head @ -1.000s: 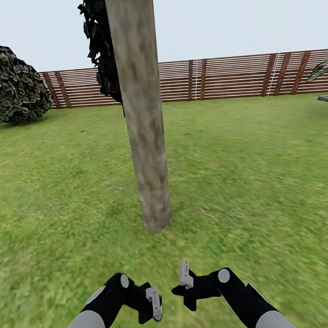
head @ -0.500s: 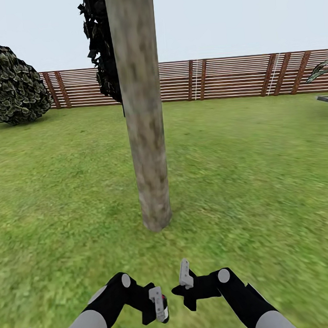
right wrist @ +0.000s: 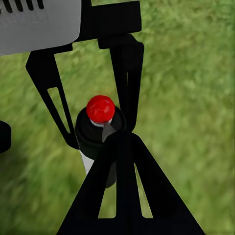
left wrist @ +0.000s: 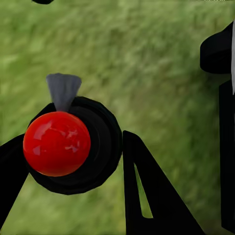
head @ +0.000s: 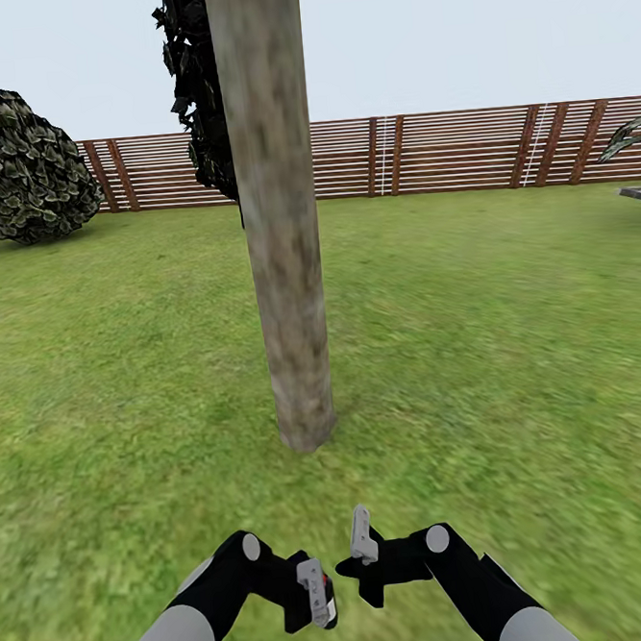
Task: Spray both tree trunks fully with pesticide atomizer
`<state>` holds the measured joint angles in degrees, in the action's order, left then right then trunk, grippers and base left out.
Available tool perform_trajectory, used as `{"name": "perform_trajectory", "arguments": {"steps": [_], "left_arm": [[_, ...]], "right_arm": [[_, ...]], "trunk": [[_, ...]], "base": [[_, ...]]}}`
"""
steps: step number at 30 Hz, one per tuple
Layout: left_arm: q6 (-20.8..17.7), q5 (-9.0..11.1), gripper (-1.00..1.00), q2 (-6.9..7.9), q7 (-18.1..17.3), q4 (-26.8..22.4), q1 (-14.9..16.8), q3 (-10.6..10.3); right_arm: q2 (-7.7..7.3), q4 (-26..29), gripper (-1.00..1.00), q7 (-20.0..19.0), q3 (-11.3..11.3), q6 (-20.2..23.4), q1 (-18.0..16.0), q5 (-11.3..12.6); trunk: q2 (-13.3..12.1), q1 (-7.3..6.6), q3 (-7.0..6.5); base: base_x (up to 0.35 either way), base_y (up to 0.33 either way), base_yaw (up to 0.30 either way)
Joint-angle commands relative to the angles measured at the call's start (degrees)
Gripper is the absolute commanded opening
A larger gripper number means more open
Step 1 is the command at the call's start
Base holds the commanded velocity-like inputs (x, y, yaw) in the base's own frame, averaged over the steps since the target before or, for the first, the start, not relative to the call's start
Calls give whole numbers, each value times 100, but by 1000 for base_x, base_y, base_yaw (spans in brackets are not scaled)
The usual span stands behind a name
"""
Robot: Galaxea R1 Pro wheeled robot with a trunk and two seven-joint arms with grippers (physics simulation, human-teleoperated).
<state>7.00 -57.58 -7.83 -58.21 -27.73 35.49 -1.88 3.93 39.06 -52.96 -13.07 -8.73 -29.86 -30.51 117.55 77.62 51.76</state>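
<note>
Big lawn (head: 515, 344) with the slat fence (head: 442, 152) at the back, and one tree trunk (head: 276, 218) stands right ahead of the robot, bark looking plain, so spraying seems not started. The second tree still needs doing too. Pickup looks done: the left gripper (head: 316, 591) has its jaws pinching the pesticide atomizer (left wrist: 68, 144), red cap up, low above the grass. The right gripper (head: 363, 548) sits just beside it; can't tell how its jaws stand.
</note>
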Motion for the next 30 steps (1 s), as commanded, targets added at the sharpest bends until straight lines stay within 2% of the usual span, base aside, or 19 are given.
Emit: {"name": "perform_trajectory", "arguments": {"steps": [1, 17, 20, 23, 30], "left_arm": [[56, -52, -100, -10, -6, -25, 2, 4], [50, -32, -100, -68, -6, -49, 2, 8], [68, 165, -100, -75, -11, -49, 2, 4], [83, 272, -100, -74, -14, -49, 2, 3], [90, 325, -100, -70, -28, -49, 2, -3]], "right_arm": [[-1, 5, -100, -3, 6, -50, -2, -60], [0, 5, -100, -3, 6, -50, -2, -60], [-2, 5, -100, -3, 6, -50, -2, -60], [-2, 5, -100, -3, 6, -50, -2, -60], [-4, 5, -100, 2, 6, -50, -2, -60]], "trunk": [[2, -1, 5], [2, -1, 5], [2, -1, 5], [2, -1, 5], [2, -1, 5]], "base": [[0, 0, 0], [0, 0, 0], [0, 0, 0], [0, 0, 0], [0, 0, 0]]}}
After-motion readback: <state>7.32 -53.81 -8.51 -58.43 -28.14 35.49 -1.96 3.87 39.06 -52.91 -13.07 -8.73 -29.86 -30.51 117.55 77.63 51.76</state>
